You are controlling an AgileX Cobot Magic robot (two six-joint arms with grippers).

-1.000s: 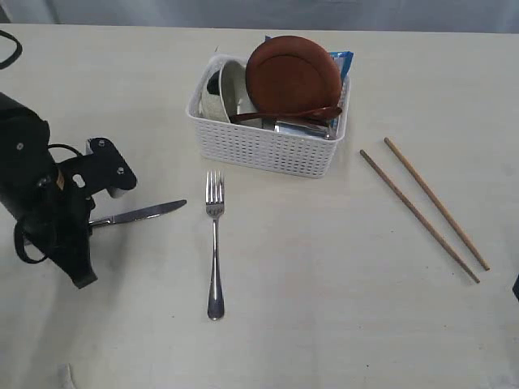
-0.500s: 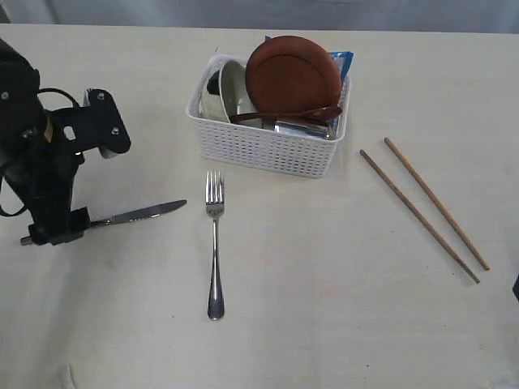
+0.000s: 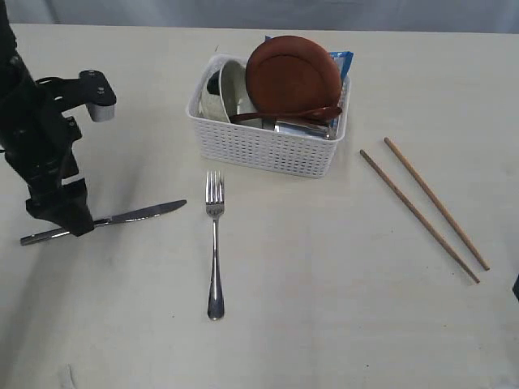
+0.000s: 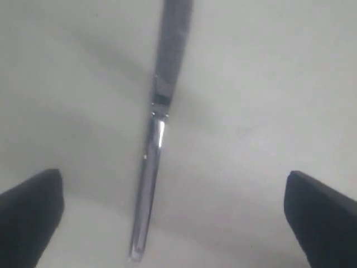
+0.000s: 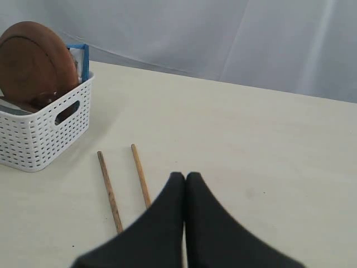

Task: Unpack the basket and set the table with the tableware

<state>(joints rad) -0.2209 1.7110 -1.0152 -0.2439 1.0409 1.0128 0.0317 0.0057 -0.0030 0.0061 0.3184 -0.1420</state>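
The steel knife (image 3: 138,214) lies flat on the table (image 3: 340,324), left of the fork (image 3: 214,251). My left gripper (image 3: 63,217) stands open over the knife's handle. In the left wrist view the knife (image 4: 156,139) lies between the wide-apart fingers (image 4: 30,215), touching neither. The white basket (image 3: 268,146) holds the reddish-brown plate (image 3: 293,74), the cream bowl (image 3: 223,91) and the wooden spoon (image 3: 288,115). Two chopsticks (image 3: 422,209) lie right of the basket. My right gripper (image 5: 186,177) is shut and empty near the chopsticks (image 5: 109,190).
A blue snack bag (image 3: 345,58) pokes out behind the plate in the basket. The black left arm (image 3: 36,121) stands tall at the table's left side. The basket (image 5: 39,134) also shows in the right wrist view.
My left gripper has opened and let go of the knife, which now rests on the table with its handle end showing. The left arm has risen upright. The right gripper stayed still.
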